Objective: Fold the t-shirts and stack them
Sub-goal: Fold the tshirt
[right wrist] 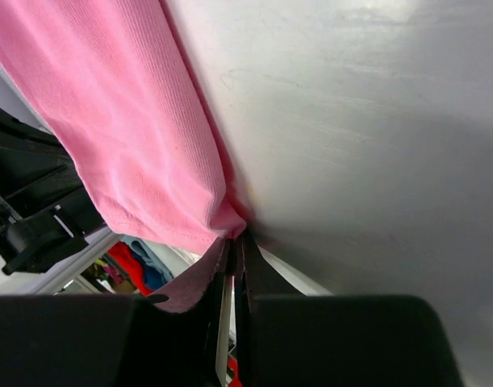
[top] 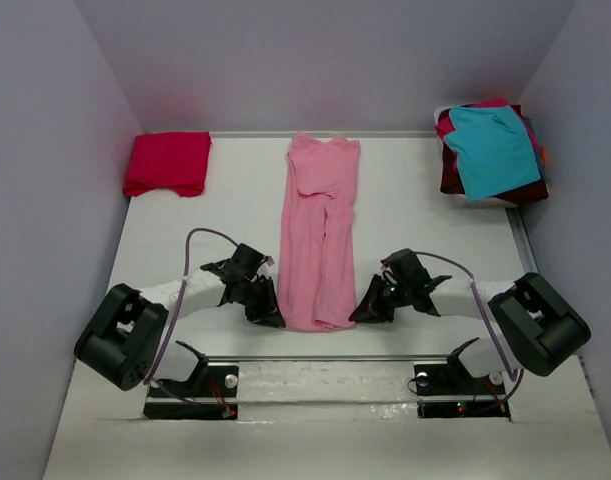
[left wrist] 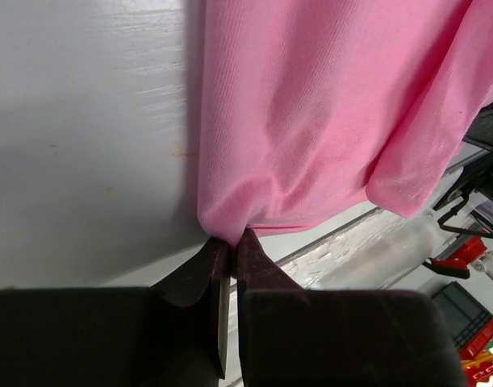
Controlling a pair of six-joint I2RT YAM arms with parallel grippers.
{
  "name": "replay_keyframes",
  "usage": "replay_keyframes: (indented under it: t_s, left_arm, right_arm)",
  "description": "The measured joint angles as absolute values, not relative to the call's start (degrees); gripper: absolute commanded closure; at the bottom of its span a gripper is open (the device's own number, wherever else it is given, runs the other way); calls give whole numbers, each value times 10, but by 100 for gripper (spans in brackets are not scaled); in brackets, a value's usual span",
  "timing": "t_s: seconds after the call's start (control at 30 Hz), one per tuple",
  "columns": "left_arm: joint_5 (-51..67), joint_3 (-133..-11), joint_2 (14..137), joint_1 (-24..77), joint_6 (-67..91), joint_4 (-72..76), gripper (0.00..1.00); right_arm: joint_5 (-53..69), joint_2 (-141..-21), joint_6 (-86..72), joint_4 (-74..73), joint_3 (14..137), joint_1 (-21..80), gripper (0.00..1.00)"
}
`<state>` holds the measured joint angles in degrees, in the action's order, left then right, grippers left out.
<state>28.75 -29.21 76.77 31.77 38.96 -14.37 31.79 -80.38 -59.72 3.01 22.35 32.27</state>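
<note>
Closest to us, our left hand (left wrist: pixel 232 239) is pinched tight on the near left corner of the pink shirt (left wrist: pixel 311 121). Our right hand (right wrist: pixel 236 242) is clamped on its near right corner. We see the pink shirt lying as a long narrow strip on the surface (top: pixel 425 220). Far left of it lies a folded red shirt (top: pixel 168 163). Far right of it, a teal shirt (top: pixel 495 148) tops a heap (top: pixel 452 181).

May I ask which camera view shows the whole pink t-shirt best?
Top external: the pink t-shirt lies there full length, a narrow strip. The left wrist view shows only the corner in the left gripper, the right wrist view the corner in the right gripper.
</note>
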Motion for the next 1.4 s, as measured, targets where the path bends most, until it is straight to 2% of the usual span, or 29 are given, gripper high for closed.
replay_keyframes:
  t_s: [0.67,1.4]
  left_arm:
    - [298,-305,759,338,361,-172,94]
    - [302,-267,502,402,429,-281,94]
  right_arm:
    - [321,-778,-531,-116,291,323,93]
    - [343,-539,-513,-362,294,323,93]
